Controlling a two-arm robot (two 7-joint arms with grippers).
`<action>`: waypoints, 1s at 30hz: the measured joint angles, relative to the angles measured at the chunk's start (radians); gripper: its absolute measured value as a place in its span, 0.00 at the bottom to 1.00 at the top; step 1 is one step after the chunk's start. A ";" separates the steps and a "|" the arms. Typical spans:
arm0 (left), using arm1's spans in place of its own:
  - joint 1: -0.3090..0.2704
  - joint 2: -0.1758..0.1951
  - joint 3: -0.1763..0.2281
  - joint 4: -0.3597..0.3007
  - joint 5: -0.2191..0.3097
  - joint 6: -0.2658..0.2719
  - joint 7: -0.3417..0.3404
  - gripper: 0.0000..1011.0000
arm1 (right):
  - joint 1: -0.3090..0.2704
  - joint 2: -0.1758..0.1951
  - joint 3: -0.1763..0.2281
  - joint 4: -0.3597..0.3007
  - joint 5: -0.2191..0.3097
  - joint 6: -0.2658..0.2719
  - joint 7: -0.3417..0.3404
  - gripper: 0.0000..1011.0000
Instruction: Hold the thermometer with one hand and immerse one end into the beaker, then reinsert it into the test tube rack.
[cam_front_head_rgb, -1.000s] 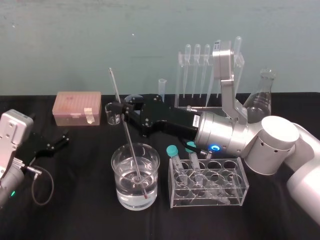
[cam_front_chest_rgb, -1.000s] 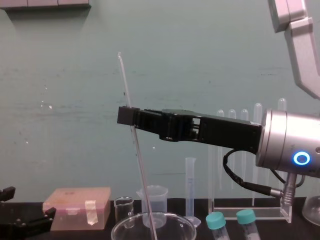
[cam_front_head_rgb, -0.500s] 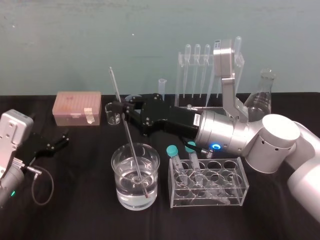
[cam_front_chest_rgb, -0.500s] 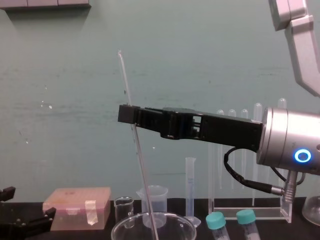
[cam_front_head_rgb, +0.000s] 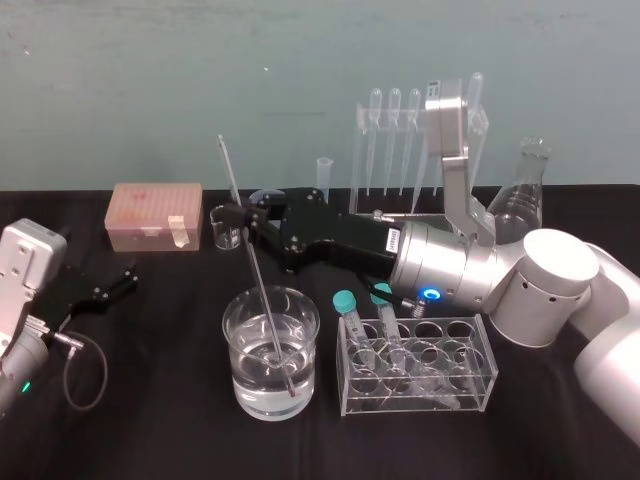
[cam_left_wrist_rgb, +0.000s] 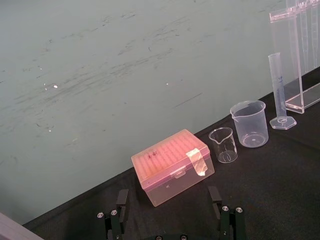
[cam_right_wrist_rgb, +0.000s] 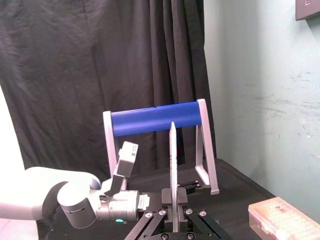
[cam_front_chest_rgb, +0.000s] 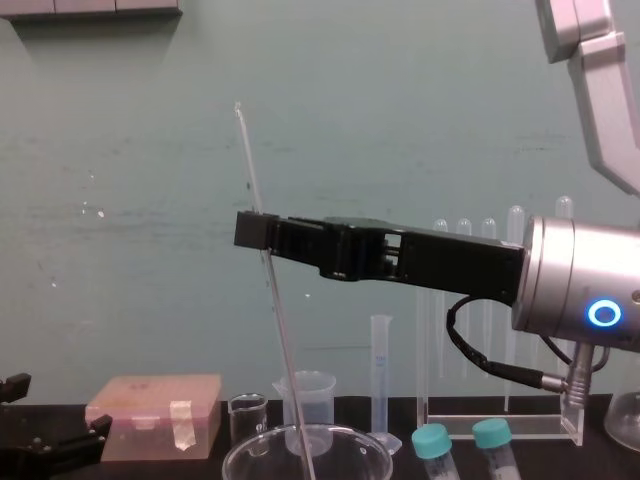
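Your right gripper (cam_front_head_rgb: 243, 218) has its fingers clamped on the thermometer (cam_front_head_rgb: 266, 300) mid-shaft. The long axis is near vertical, top leaning toward 11 o'clock, red tip down in the water of the beaker (cam_front_head_rgb: 245, 380). The test tube rack (cam_front_head_rgb: 358, 150) sits at 3 o'clock from the beaker, so you likely lift clear first, then swing. The left gripper (cam_front_head_rgb: 112, 285) is parked at 9 o'clock, fingers spread.

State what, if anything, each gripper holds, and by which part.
The right gripper is shut on the thermometer, pinching its upper shaft below the top end; its lower end sits in the beaker. The left gripper, open, holds nothing.
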 joint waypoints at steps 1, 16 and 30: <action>0.000 0.000 0.000 0.000 0.000 0.000 0.000 1.00 | 0.000 0.000 0.000 -0.001 0.000 0.001 0.000 0.06; 0.000 0.000 0.000 0.000 0.000 0.000 0.000 1.00 | -0.006 0.004 -0.001 -0.007 0.001 0.001 -0.001 0.06; 0.000 0.000 0.000 0.000 0.000 0.000 0.000 1.00 | -0.005 0.003 -0.001 -0.005 0.002 0.001 -0.002 0.06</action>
